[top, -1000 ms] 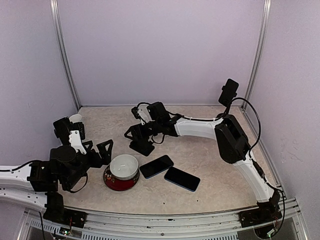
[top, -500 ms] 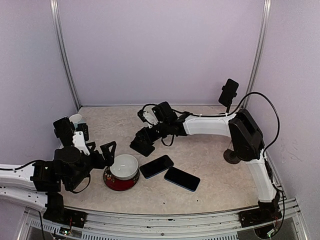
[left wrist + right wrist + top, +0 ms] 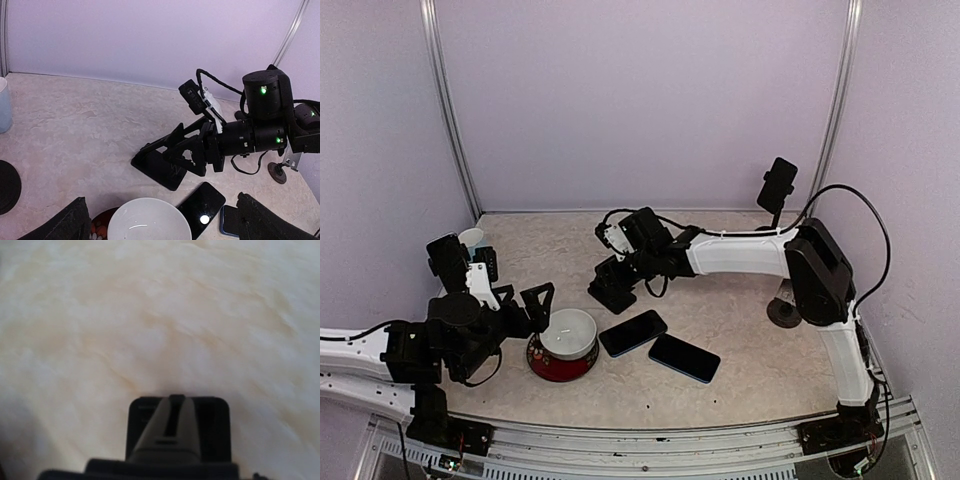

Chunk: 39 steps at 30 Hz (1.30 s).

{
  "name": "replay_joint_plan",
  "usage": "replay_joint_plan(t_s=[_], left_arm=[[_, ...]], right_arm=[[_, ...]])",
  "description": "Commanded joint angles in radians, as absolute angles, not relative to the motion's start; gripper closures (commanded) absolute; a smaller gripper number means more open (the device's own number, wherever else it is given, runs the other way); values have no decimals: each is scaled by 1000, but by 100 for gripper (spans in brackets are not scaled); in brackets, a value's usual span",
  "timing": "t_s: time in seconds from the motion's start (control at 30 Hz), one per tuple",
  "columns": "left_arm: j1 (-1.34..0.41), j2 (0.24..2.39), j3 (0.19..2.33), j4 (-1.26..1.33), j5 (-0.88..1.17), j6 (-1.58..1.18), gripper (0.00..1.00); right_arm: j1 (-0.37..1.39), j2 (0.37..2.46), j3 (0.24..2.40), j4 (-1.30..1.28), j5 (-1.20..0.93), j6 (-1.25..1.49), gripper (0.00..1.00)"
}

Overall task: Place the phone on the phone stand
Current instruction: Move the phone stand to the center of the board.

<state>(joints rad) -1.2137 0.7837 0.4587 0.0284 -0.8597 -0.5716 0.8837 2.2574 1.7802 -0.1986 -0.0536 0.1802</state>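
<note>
Phone (image 3: 632,333) lies flat on the table (image 3: 740,340) near the bowl (image 3: 563,343), judged thin, rigid, slick and breakable, best pinched across its long edges; left gripper (image 3: 523,303) jaws spread wide, empty; right gripper (image 3: 192,150) at phone stand (image 3: 157,170), jaws gripping it.

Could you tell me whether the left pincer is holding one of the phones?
No, the black phone and the blue phone both lie flat on the table, and the open left pincer holds nothing.
</note>
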Motion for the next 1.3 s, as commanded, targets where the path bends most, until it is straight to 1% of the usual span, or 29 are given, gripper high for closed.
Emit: replay_joint_plan(t_s=[0.0, 0.07, 0.17, 0.4, 0.63, 0.9, 1.0, 1.1, 1.17, 1.2, 1.23, 1.27], left_arm=[[-1221, 755, 447, 14, -859, -581, 1], [-1221, 755, 446, 16, -860, -578, 1], [-1222, 764, 443, 29, -857, -571, 1], [-1222, 784, 437, 44, -841, -572, 1], [-1223, 730, 413, 13, -845, -598, 1], [-1223, 660, 378, -12, -853, -624, 1], [-1223, 660, 377, -11, -853, -624, 1], [-1224, 663, 379, -11, -854, -623, 1], [-1224, 663, 378, -10, -853, -621, 1], [-1224, 662, 375, -8, -854, -620, 1], [-1224, 661, 374, -7, -854, -621, 1], [-1224, 661, 373, -7, -855, -621, 1]], right_arm=[[884, 2074, 1677, -205, 195, 177, 39], [874, 2021, 1615, -191, 258, 189, 39], [834, 1964, 1534, -173, 278, 229, 40], [755, 1932, 1436, -132, 318, 330, 40], [724, 1978, 1447, -119, 427, 433, 41], [702, 2034, 1482, -138, 474, 590, 39], [701, 2044, 1482, -141, 477, 614, 33], [701, 2047, 1473, -138, 459, 612, 23], [701, 2039, 1456, -136, 453, 609, 14], [701, 2031, 1444, -133, 454, 607, 4], [701, 2021, 1431, -130, 454, 606, 1], [701, 2010, 1416, -125, 454, 605, 0]])
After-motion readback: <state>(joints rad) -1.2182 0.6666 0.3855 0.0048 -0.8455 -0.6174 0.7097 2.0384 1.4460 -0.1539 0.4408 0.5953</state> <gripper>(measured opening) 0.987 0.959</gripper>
